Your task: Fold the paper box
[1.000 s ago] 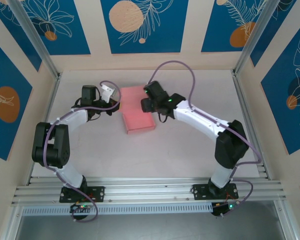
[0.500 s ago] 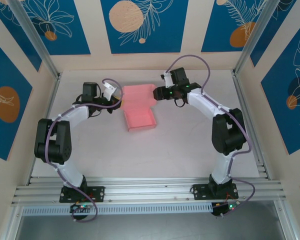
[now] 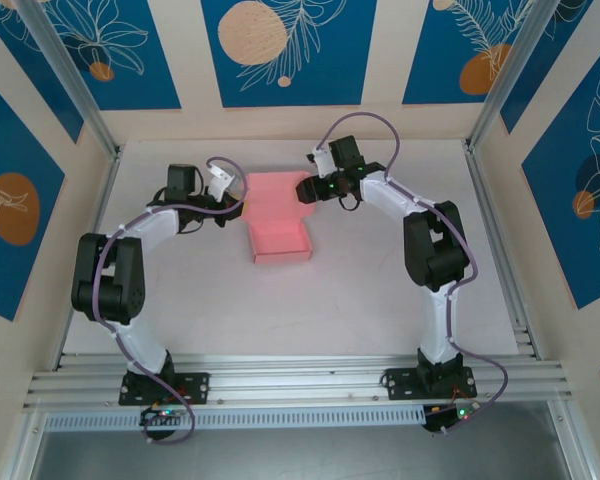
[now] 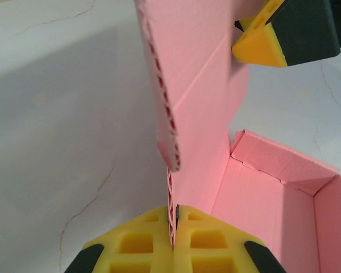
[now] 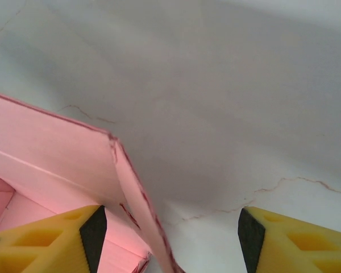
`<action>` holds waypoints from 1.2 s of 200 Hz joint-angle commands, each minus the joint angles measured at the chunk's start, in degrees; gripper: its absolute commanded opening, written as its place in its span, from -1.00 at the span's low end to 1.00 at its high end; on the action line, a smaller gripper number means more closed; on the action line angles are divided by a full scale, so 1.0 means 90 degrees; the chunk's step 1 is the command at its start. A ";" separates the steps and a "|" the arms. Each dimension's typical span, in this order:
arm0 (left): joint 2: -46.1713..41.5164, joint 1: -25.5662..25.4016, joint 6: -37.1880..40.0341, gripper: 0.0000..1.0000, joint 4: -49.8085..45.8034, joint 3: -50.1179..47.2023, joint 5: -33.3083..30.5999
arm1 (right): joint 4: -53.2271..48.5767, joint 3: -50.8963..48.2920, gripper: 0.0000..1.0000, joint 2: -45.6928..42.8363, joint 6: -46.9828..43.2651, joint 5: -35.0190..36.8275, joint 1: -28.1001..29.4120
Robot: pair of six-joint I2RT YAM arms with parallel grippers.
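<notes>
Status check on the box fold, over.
Left claw shut on the paper box lid panel. Right claw open, straddling the lid's edge, not clamped. Tray walls up, lid raised. Nothing blocking the fold.

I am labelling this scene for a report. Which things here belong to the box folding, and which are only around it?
Belong to the job:
- paper box
- left gripper, shut on the box's card edge
- right gripper, open at a corner of the box

Only surroundings:
- table
- blue wall panels
- aluminium rail
</notes>
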 commanded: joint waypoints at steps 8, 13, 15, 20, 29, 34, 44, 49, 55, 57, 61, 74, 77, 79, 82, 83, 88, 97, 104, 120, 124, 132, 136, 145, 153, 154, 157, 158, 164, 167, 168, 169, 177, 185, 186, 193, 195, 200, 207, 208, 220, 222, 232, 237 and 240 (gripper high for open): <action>0.0039 -0.0094 -0.0055 -0.92 0.0072 0.0096 -0.0101 | 0.0079 -0.0044 0.08 -0.0071 0.0022 -0.0100 0.0076; 0.0026 -0.0106 -0.0100 -0.92 0.0098 0.0082 -0.0195 | 0.0096 -0.0104 0.04 -0.0121 0.0051 -0.0022 0.0109; 0.0020 -0.0111 -0.0116 -0.91 0.0107 0.0079 -0.0228 | 0.0100 -0.0122 0.03 -0.0136 0.0064 0.0014 0.0109; 0.0007 -0.0142 -0.0147 -0.91 0.0111 0.0073 -0.0316 | 0.0109 -0.0187 -0.03 -0.0186 0.0088 0.0080 0.0129; -0.0019 -0.0201 -0.0205 -0.91 0.0124 0.0076 -0.0505 | 0.0119 -0.0273 -0.11 -0.0275 0.0118 0.0229 0.0167; -0.0041 -0.0237 -0.0236 -0.92 0.0129 0.0065 -0.0628 | 0.0130 -0.0335 -0.13 -0.0333 0.0131 0.0336 0.0201; -0.0096 -0.0323 -0.0295 -0.91 0.0117 0.0068 -0.0859 | 0.0132 -0.0417 -0.24 -0.0434 0.0143 0.0563 0.0278; -0.0116 -0.0374 -0.0330 -0.92 0.0116 0.0059 -0.0980 | 0.0110 -0.0440 -0.28 -0.0478 0.0143 0.0643 0.0307; -0.0158 -0.0443 -0.0402 -0.92 0.0125 0.0043 -0.1150 | 0.0112 -0.0465 -0.35 -0.0540 0.0152 0.0749 0.0347; -0.0165 -0.0469 -0.0430 -0.91 0.0126 0.0035 -0.1211 | 0.0112 -0.0473 -0.38 -0.0556 0.0167 0.0793 0.0364; -0.0202 -0.0514 -0.0494 -0.92 0.0152 0.0033 -0.1363 | 0.0104 -0.0491 -0.43 -0.0587 0.0185 0.0907 0.0397; -0.0273 -0.0694 -0.0652 -0.91 0.0179 0.0008 -0.1772 | 0.0062 -0.0501 -0.56 -0.0672 0.0272 0.1373 0.0522; -0.0291 -0.0735 -0.0694 -0.91 0.0186 0.0002 -0.1877 | 0.0060 -0.0501 -0.59 -0.0704 0.0304 0.1492 0.0547; -0.0304 -0.0764 -0.0718 -0.91 0.0195 0.0001 -0.1979 | 0.0062 -0.0509 -0.60 -0.0714 0.0325 0.1570 0.0568; -0.0318 -0.0815 -0.0763 -0.90 0.0198 -0.0008 -0.2115 | 0.0054 -0.0519 -0.61 -0.0737 0.0357 0.1678 0.0598; -0.0333 -0.0830 -0.0776 -0.90 0.0203 -0.0014 -0.2167 | 0.0053 -0.0515 -0.63 -0.0742 0.0367 0.1712 0.0613; -0.0363 -0.0917 -0.0852 -0.91 0.0206 -0.0019 -0.2450 | 0.0046 -0.0512 -0.67 -0.0777 0.0421 0.1875 0.0639; -0.0420 -0.1074 -0.1030 -0.91 0.0216 -0.0034 -0.2946 | 0.0067 -0.0539 -0.75 -0.0848 0.0514 0.2188 0.0708; -0.0462 -0.1197 -0.1194 -0.91 0.0236 -0.0046 -0.3310 | 0.0113 -0.0589 -0.79 -0.0909 0.0553 0.2381 0.0774; -0.0568 -0.1473 -0.1565 -0.92 0.0327 -0.0105 -0.3912 | 0.0381 -0.0761 -0.81 -0.1052 0.0520 0.2810 0.0957; -0.0585 -0.1543 -0.1699 -0.93 0.0346 -0.0107 -0.4091 | 0.0460 -0.0811 -0.83 -0.1076 0.0507 0.2915 0.1007; -0.0609 -0.1643 -0.1972 -0.93 0.0400 -0.0117 -0.4323 | 0.0575 -0.0869 -0.85 -0.1098 0.0491 0.3127 0.1107; -0.0623 -0.1683 -0.2088 -0.93 0.0461 -0.0147 -0.4376 | 0.0625 -0.0882 -0.86 -0.1107 0.0490 0.3216 0.1172; -0.0652 -0.1792 -0.2386 -0.92 0.0627 -0.0234 -0.4584 | 0.0742 -0.0953 -0.90 -0.1134 0.0485 0.3492 0.1307; -0.0681 -0.1871 -0.2666 -0.91 0.0794 -0.0336 -0.4742 | 0.0902 -0.1050 -0.93 -0.1177 0.0500 0.3675 0.1438; -0.0685 -0.1876 -0.2703 -0.92 0.0823 -0.0353 -0.4765 | 0.0927 -0.1069 -0.93 -0.1182 0.0497 0.3697 0.1447; -0.0693 -0.1901 -0.2806 -0.91 0.0904 -0.0390 -0.4807 | 0.1002 -0.1114 -0.93 -0.1194 0.0488 0.3766 0.1485; -0.0696 -0.1905 -0.2847 -0.91 0.0922 -0.0410 -0.4821 | 0.1025 -0.1130 -0.93 -0.1209 0.0491 0.3791 0.1501; -0.0711 -0.1954 -0.3076 -0.91 0.1067 -0.0495 -0.4945 | 0.1167 -0.1222 -0.94 -0.1241 0.0516 0.3918 0.1586; -0.0717 -0.1989 -0.3185 -0.91 0.1143 -0.0542 -0.4998 | 0.1253 -0.1267 -0.94 -0.1265 0.0534 0.3975 0.1619; -0.0718 -0.1998 -0.3212 -0.91 0.1174 -0.0554 -0.5015 | 0.1273 -0.1280 -0.95 -0.1269 0.0539 0.3988 0.1631; -0.0718 -0.2003 -0.3240 -0.91 0.1199 -0.0565 -0.5023 | 0.1283 -0.1296 -0.95 -0.1276 0.0546 0.4009 0.1642; -0.0716 -0.2052 -0.3478 -0.90 0.1413 -0.0664 -0.5060 | 0.1473 -0.1410 -0.95 -0.1318 0.0611 0.4113 0.1724; -0.0691 -0.2105 -0.3681 -0.89 0.1588 -0.0738 -0.5058 | 0.1674 -0.1548 -0.96 -0.1363 0.0682 0.4206 0.1792; -0.0695 -0.2110 -0.3714 -0.89 0.1606 -0.0755 -0.5059 | 0.1703 -0.1562 -0.96 -0.1367 0.0691 0.4211 0.1800; -0.0662 -0.2151 -0.3908 -0.89 0.1710 -0.0794 -0.5071 | 0.1926 -0.1701 -0.96 -0.1393 0.0749 0.4276 0.1869; -0.0650 -0.2161 -0.3973 -0.89 0.1738 -0.0804 -0.5070 | 0.1998 -0.1747 -0.97 -0.1404 0.0775 0.4297 0.1878; -0.0632 -0.2189 -0.4105 -0.89 0.1819 -0.0844 -0.5070 | 0.2127 -0.1831 -0.97 -0.1424 0.0846 0.4349 0.1913; -0.0604 -0.2227 -0.4250 -0.90 0.1969 -0.0921 -0.5071 | 0.2285 -0.1934 -0.98 -0.1430 0.0960 0.4389 0.1950; -0.0597 -0.2229 -0.4272 -0.89 0.1987 -0.0929 -0.5071 | 0.2306 -0.1946 -0.98 -0.1440 0.0976 0.4390 0.1957; -0.0550 -0.2278 -0.4521 -0.89 0.2169 -0.1021 -0.5070 | 0.2600 -0.2127 -1.00 -0.1477 0.1118 0.4485 0.2044; -0.0544 -0.2285 -0.4553 -0.89 0.2195 -0.1036 -0.5063 | 0.2660 -0.2166 -0.99 -0.1493 0.1136 0.4500 0.2056; -0.0492 -0.2294 -0.4731 -0.89 0.2289 -0.1084 -0.4983 | 0.2929 -0.2324 -0.99 -0.1539 0.1222 0.4557 0.2127; -0.0456 -0.2310 -0.4806 -0.89 0.2312 -0.1084 -0.4950 | 0.3060 -0.2391 -0.99 -0.1552 0.1235 0.4564 0.2154; -0.0430 -0.2310 -0.4856 -0.89 0.2317 -0.1084 -0.4935 | 0.3105 -0.2425 -0.99 -0.1572 0.1258 0.4567 0.2164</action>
